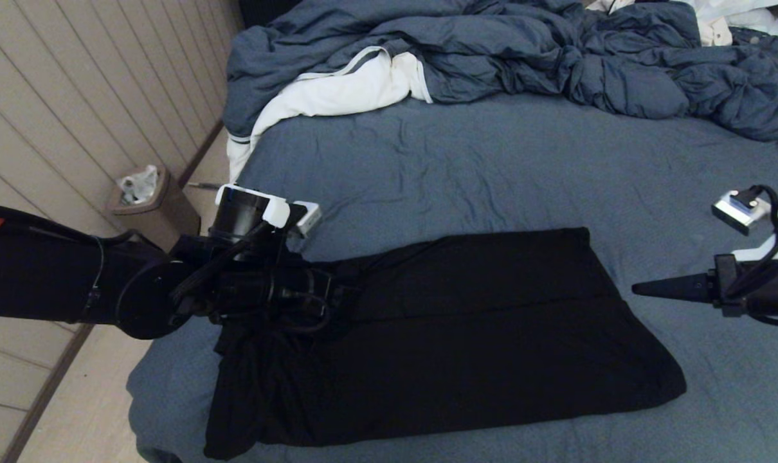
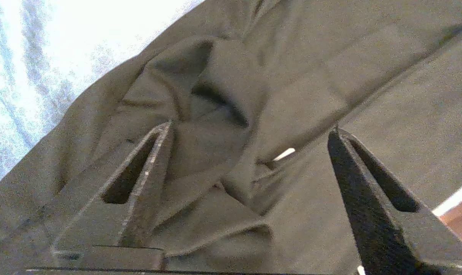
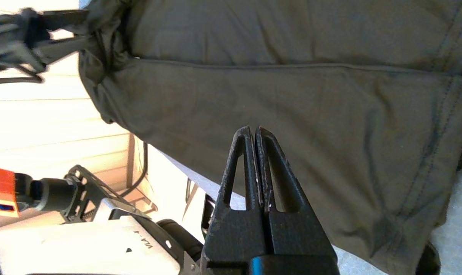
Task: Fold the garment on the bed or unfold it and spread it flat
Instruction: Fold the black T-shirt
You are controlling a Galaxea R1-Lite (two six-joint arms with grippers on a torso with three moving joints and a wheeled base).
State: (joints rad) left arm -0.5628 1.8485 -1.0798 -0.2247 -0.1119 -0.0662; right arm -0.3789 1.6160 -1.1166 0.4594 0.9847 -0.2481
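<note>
The large black short-sleeved T-shirt (image 1: 453,334) lies folded lengthwise into a long band across the near part of the wide bed with the blue-grey sheet (image 1: 492,173). Only plain black fabric faces up. The band is smooth and flat along most of its length toward the robot's right. Its left end is bunched and wrinkled near the left edge of the bed, and a fold line runs along the length of the band.

Left pincer (image 2: 250,130): positioned directly over the bunched left end of the T-shirt. In the left wrist view both fingers stand wide apart with crumpled cloth visible between them. No cloth is clamped between the fingers.

Right pincer (image 1: 640,289): positioned above the bare sheet, just beyond the right end of the T-shirt and apart from it. In the right wrist view (image 3: 254,131) its two fingers are pressed together with nothing between them.

At the far side of the bed a crumpled blue-grey duvet (image 1: 556,51) is heaped, with a white cloth with a grey-striped edge (image 1: 337,90) lying partly under it. A brown waste bin (image 1: 148,202) stands on the floor beside the bed, near the panelled wall (image 1: 74,96).
</note>
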